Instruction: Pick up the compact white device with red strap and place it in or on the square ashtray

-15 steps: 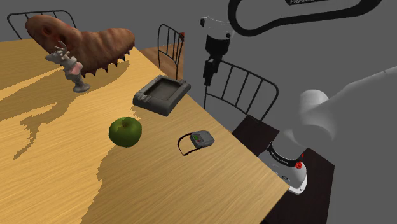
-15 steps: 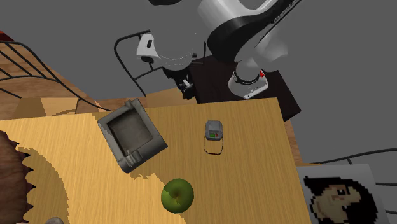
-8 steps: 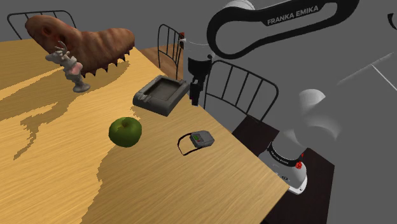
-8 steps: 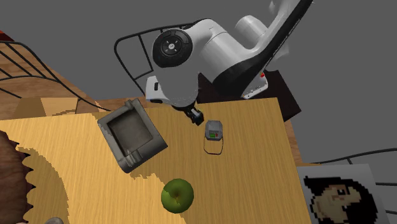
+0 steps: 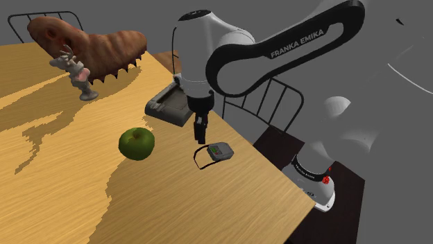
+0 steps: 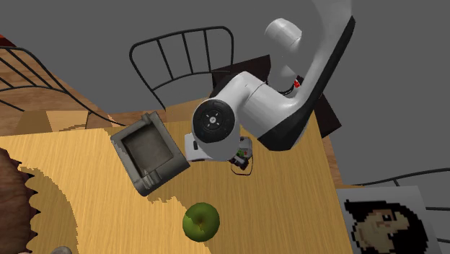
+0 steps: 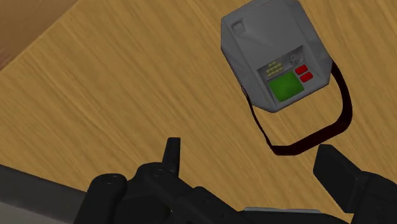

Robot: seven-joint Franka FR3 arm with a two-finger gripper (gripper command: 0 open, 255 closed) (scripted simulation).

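Observation:
The device [image 7: 273, 60] is a small grey box with a green screen, red buttons and a dark red strap [image 7: 305, 137]; it lies flat on the wooden table [image 5: 69, 180]. In the shoulder view the device [image 5: 221, 151] rests near the table's right edge. My gripper [image 5: 200, 136] points down just above the table, close beside the device on its ashtray side. The gripper [image 7: 254, 165] is open, its fingers apart and holding nothing, the device ahead of them. The square grey ashtray [image 5: 159, 104] [image 6: 148, 154] stands further back, partly behind my arm. In the shoulder view my arm leaves the device [image 6: 246, 151] in plain sight.
A green apple [image 5: 136, 143] [image 6: 200, 220] lies to the shoulder view's left of the device. A small grey figurine [image 5: 78, 75] and a big brown toothed shape [image 5: 90, 41] stand at the far end. Black wire chairs [image 5: 267, 97] line the table's edge by my stand [image 5: 316, 184].
My arm swung over the table and lowered. The gripper went from high beside the ashtray's corner down to just over the wood next to the device. The objects stayed put.

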